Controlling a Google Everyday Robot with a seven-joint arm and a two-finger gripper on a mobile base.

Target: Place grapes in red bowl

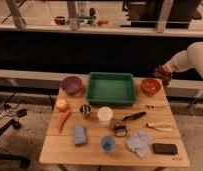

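We see the gripper [165, 71] at the far right corner of the tabletop [95, 147], up in the air, closed around the grapes [163, 76], which hang from it as a dark bunch. The grapes sit just beside the red bowl [150, 86], above its right rim and a little behind it, not inside. The bowl stands at the far right corner, just right of the green tray [111, 88] at the middle of the far edge. The purple bowl [71, 84] is at the far left, on the tray's other side.

Near the left edge we see the carrot [63, 120]. A white cup [105, 116] stands at the middle of the tabletop, and a blue cup [108, 144] near the front edge. A blue cloth [139, 142] lies at the front right, with a black phone [164, 148] beside it at the front right corner.
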